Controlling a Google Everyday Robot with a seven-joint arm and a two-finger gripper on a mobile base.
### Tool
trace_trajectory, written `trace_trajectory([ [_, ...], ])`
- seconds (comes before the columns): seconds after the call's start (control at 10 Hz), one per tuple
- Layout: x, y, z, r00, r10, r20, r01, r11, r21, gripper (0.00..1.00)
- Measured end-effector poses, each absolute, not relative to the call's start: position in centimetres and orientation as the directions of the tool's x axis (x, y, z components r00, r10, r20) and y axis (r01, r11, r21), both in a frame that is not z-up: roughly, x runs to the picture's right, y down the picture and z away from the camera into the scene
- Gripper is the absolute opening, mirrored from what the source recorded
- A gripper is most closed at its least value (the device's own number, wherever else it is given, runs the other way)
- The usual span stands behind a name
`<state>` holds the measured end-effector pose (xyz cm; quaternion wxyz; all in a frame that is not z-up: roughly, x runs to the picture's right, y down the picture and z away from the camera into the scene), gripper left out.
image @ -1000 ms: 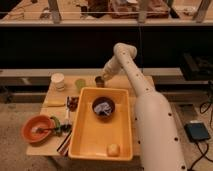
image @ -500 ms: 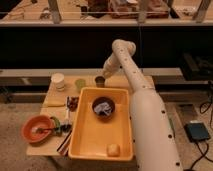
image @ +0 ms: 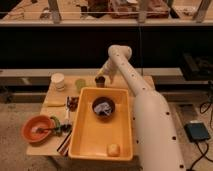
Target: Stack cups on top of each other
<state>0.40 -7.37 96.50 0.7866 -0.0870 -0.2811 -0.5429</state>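
A pale yellow cup (image: 58, 81) stands at the back left of the wooden table (image: 50, 150). A light green cup (image: 81, 84) stands to its right, near the tray's back left corner. A dark brownish-grey cup (image: 100, 81) stands just behind the yellow tray's back rim. My gripper (image: 101, 75) is at the end of the white arm, directly over the dark cup and close around its top. The gripper does not hide the cup's rim.
A large yellow tray (image: 85, 140) holds a wide dark bowl (image: 104, 106) and a small pale lump (image: 114, 149). An orange bowl (image: 37, 128) with utensils sits at the front left. A yellow item (image: 55, 104) and dark utensils lie left of the tray.
The arm's elbow has shifted slightly; the gripper stays at the dark cup. The cups have not visibly moved.
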Motion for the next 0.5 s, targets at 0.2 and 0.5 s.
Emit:
trace_trajectory([
  [0.2,0.5,-7.0,96.9,0.249,-0.807,0.536,0.908,0.387,0.161,0.80],
  [0.5,0.0,-5.7,97.8,0.238,-0.798,0.553,0.916,0.374,0.145,0.58],
])
